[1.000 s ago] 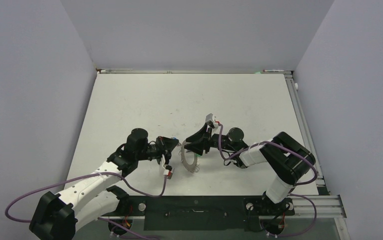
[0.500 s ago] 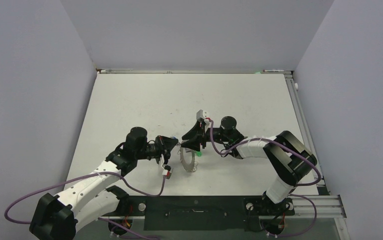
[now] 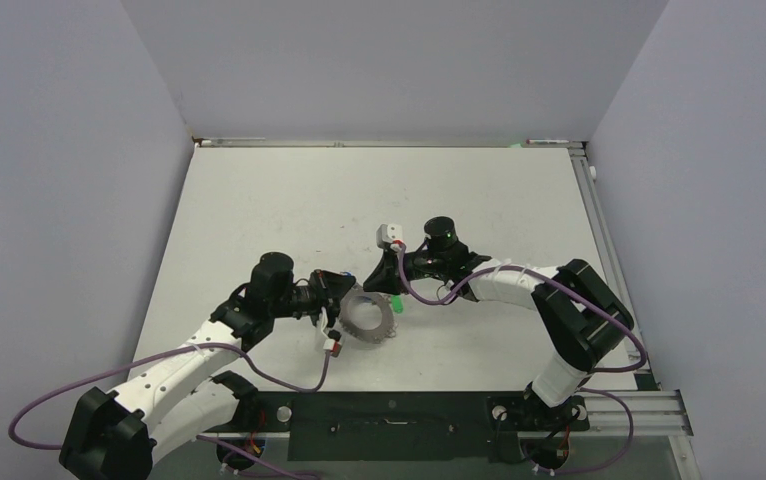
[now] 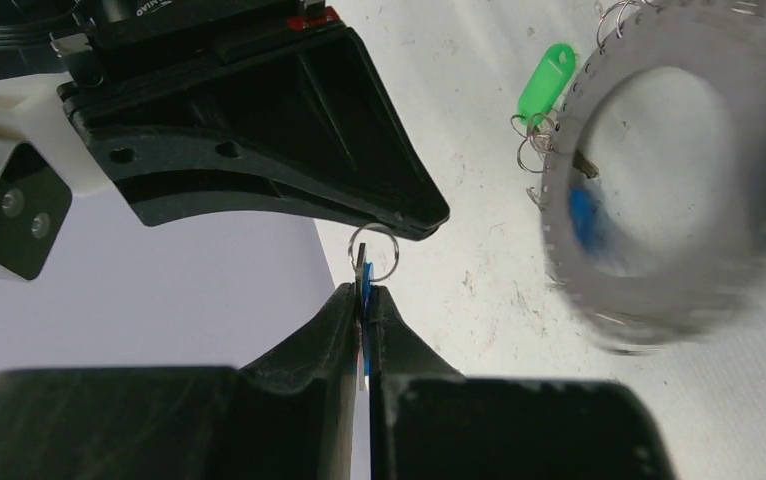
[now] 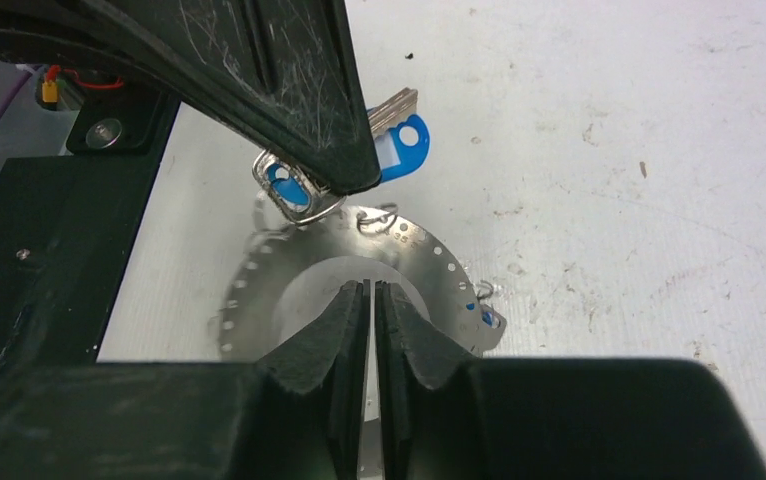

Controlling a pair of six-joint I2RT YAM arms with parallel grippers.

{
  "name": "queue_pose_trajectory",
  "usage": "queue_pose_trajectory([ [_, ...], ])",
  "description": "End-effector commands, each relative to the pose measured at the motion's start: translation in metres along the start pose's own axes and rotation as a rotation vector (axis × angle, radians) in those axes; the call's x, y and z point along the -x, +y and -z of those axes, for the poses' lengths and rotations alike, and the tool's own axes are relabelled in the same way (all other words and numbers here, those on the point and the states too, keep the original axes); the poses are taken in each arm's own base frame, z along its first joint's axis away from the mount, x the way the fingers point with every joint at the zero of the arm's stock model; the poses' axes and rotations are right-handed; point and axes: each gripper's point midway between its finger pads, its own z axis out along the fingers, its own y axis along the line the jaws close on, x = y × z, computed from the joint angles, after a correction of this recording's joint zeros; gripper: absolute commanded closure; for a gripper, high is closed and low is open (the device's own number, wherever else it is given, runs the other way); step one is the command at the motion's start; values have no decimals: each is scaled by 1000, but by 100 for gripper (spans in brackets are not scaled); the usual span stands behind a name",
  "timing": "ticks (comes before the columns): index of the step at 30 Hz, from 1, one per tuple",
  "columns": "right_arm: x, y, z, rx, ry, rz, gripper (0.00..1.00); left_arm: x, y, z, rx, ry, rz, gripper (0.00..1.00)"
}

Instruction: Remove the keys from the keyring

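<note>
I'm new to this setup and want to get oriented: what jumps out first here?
At the centre, the left fingers pinch a blue key, tip to tip with the slightly open right fingers. Beside them the silver keyring is tilted and moving, a green key at its rim.

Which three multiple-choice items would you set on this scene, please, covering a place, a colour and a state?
1. Against the keyring, the green key lies: A at its rim; B in its hole; C under it.
2. The key in the left tool is: A green; B red; C blue.
3. The left tool is: A wide open; B shut on a key; C shut, empty.
Answers: 1 A, it sits by the rim's wire loops; 2 C, the blue key shows between the fingers; 3 B, they pinch it.
</note>
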Motion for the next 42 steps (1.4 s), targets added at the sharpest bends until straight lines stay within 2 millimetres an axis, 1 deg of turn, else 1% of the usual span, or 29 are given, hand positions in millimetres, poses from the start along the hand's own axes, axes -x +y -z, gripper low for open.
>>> queue_pose_trajectory([
  [1, 30, 6, 2, 49, -36, 112, 93, 4, 25, 3, 48, -19, -42, 100],
  [4, 32, 8, 1, 55, -40, 109, 95, 2, 25, 4, 49, -15, -35, 100],
  [6, 30, 8, 2, 47, -36, 104, 95, 1, 24, 5, 49, -11, -32, 100],
  [9, 26, 7, 2, 35, -26, 91, 94, -3, 17, 8, 30, 10, -9, 100],
  [12, 23, 6, 5, 17, -26, 64, 85, -12, 6, 14, 7, 49, 40, 100],
  [15, 21, 1, 11, -18, -16, 48, 79, -22, 1, 22, 5, 109, 148, 100],
  [17, 22, -5, 17, -48, -13, 31, 73, -29, -1, 29, 1, 152, 262, 100],
  [21, 29, -20, 35, -116, -29, -19, 55, -42, -3, 42, -1, 253, 510, 100],
  [25, 40, -40, 58, -211, -57, -61, 40, -61, 1, 56, 50, 356, 776, 100],
  [27, 43, -50, 70, -256, -61, -82, 32, -69, 1, 64, 81, 398, 875, 100],
  [29, 44, -61, 83, -311, -56, -101, 22, -77, -1, 74, 92, 449, 983, 100],
  [31, 45, -70, 93, -358, -40, -118, 15, -87, -2, 85, 106, 504, 1112, 100],
  [33, 44, -81, 103, -420, -16, -126, 11, -98, -8, 98, 122, 568, 1271, 100],
  [34, 44, -86, 108, -449, -7, -134, 8, -97, -21, 104, 82, 601, 1377, 100],
  [36, 43, -93, 118, -492, 3, -146, 1, -101, -36, 110, 21, 659, 1546, 100],
  [37, 42, -96, 123, -510, 7, -152, 4, -106, -42, 113, 4, 690, 1631, 100],
  [39, 41, -99, 131, -529, 19, -153, 10, -120, -47, 118, 9, 717, 1778, 100],
  [40, 40, -100, 134, -535, 28, -154, 10, -131, -48, 123, 38, 714, 1847, 100],
  [42, 38, -101, 139, -547, 48, -150, 10, -159, -58, 139, 120, 745, 1966, 100],
])
